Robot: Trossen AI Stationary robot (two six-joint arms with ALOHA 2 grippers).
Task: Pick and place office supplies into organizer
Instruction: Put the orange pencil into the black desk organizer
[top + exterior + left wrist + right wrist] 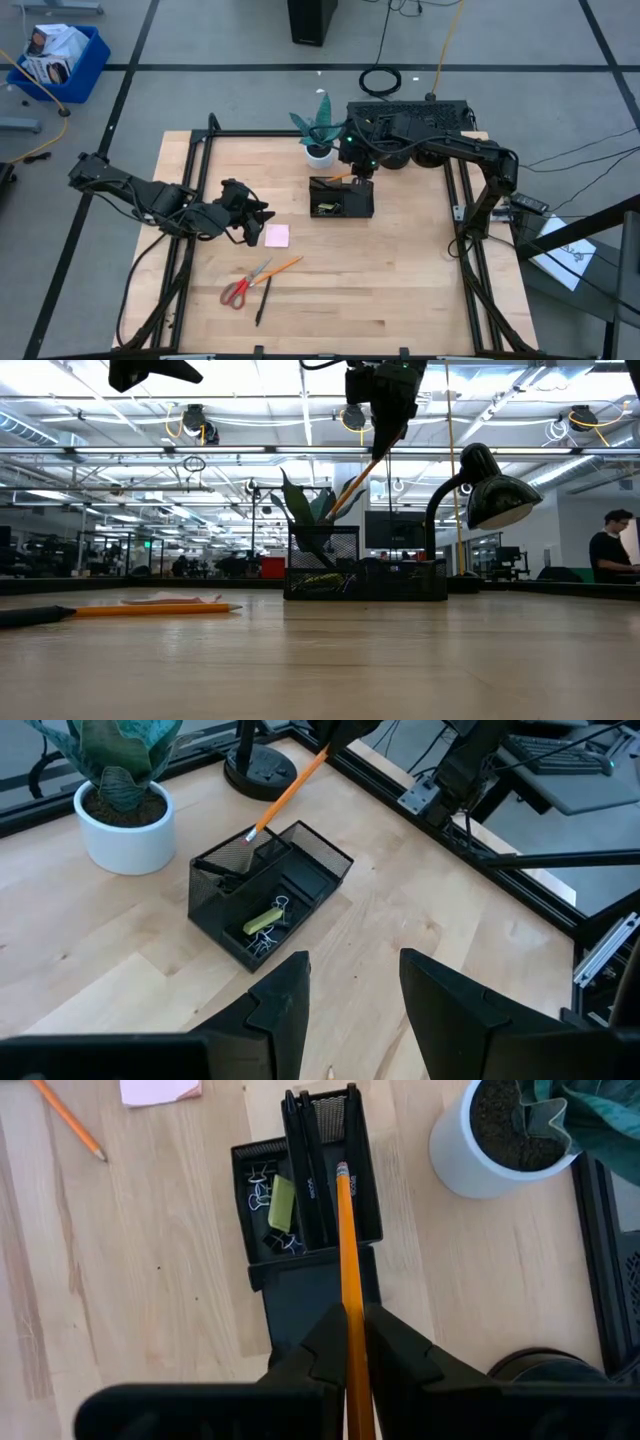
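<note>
I am holding an orange pencil (352,1270) pinched in the right tool (352,1342), which is hanging just above the black mesh organizer (341,197) near the counter's far edge. The pencil is running on a slant, its eraser end pointing down into the organizer's taller rear compartment and its other end rising up into the tool. Inside the organizer's front compartments a yellow-green highlighter (283,1204) and some binder clips (258,1182) are lying together.

My left tool (252,220) is waiting with its fingers parted and gripping nothing, well above the counter just beside the pink sticky-note pad (277,235). Nearer the front edge, the red-handled scissors (244,285), a second orange pencil (276,268) and a black pen (262,301) are lying loose on the wooden counter (400,280).

A potted plant (320,130) is standing just behind the organizer. In the low view a black desk lamp (480,495) is showing beyond it, with a person (612,545) sitting far off in the room.
</note>
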